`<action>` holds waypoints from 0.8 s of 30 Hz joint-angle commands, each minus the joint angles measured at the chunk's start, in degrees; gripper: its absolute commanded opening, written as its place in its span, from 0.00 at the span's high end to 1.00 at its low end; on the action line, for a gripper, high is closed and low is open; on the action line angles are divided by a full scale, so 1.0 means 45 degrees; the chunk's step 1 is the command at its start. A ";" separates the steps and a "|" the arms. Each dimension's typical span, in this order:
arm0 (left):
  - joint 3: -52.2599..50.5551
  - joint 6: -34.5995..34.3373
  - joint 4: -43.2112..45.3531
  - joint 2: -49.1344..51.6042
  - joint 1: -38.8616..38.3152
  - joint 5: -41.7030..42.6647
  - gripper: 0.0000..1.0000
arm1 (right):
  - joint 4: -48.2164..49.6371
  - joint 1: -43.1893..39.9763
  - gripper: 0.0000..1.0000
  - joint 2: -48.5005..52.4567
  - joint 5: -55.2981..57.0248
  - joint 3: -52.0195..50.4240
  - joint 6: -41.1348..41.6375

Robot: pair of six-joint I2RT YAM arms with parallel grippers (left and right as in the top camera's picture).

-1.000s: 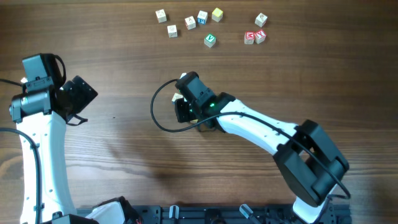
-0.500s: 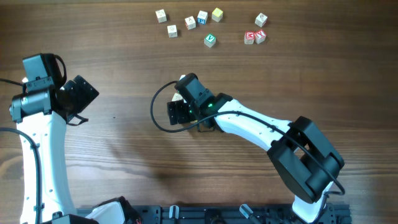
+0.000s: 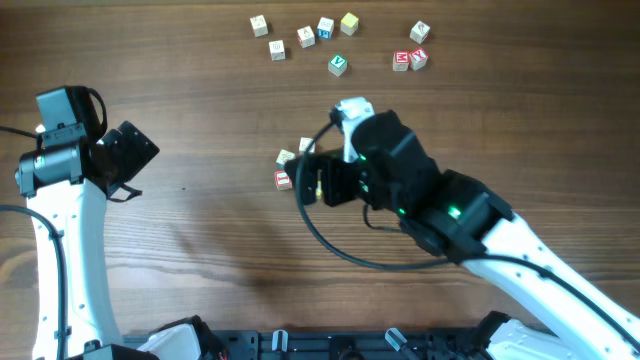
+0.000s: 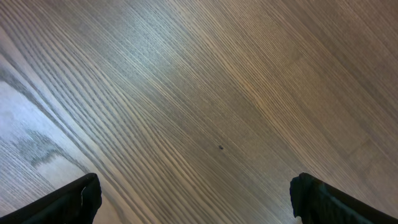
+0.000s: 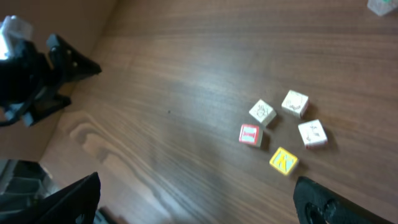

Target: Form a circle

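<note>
The circle (image 5: 281, 132) is a small ring of five letter cubes on the wooden table. In the right wrist view it holds three cream cubes (image 5: 295, 103), a red-faced cube (image 5: 250, 134) and a yellow cube (image 5: 283, 160). Overhead shows only two cream cubes (image 3: 286, 157), the red one and a sliver of the yellow one; my right arm hides the rest. My right gripper (image 5: 199, 205) (image 3: 312, 182) hangs open and empty above the table, just right of the ring. Far to the left, my left gripper (image 3: 135, 162) (image 4: 199, 202) is open over bare wood.
Several loose cubes lie along the table's far edge, among them a green-faced cube (image 3: 339, 65), a yellow one (image 3: 349, 23) and a red pair (image 3: 410, 60). A black cable (image 3: 330, 245) loops from the right arm.
My right gripper has opened, then lifted and drawn back to the right, uncovering the cubes it stood over. The left arm has not moved.
</note>
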 commanded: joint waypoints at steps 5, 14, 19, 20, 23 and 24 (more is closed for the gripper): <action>0.0039 -0.0117 0.0000 -0.0019 0.0068 0.0107 0.00 | -0.1103 0.0005 0.00 -0.0991 -0.0228 0.0107 0.0277; 0.0039 -0.0117 0.0000 -0.0019 0.0068 0.0107 0.00 | -0.1297 0.0005 0.01 -0.0991 0.2035 0.0107 0.0282; 0.0039 -0.0117 0.0000 -0.0019 0.0068 0.0107 0.00 | -0.1758 0.0005 0.00 -0.0991 0.6858 0.0107 0.1321; 0.0039 -0.0117 0.0000 -0.0019 0.0068 0.0107 0.00 | -0.1894 -0.0005 0.00 -0.0991 0.7495 0.0107 0.1763; 0.0039 -0.0117 0.0000 -0.0019 0.0068 0.0107 0.00 | -0.2273 -0.0170 0.00 -0.0933 0.8748 0.0073 0.3157; 0.0039 -0.0117 0.0000 -0.0019 0.0068 0.0107 0.00 | -0.2399 -0.0287 0.00 -0.0855 0.8864 0.0073 0.3740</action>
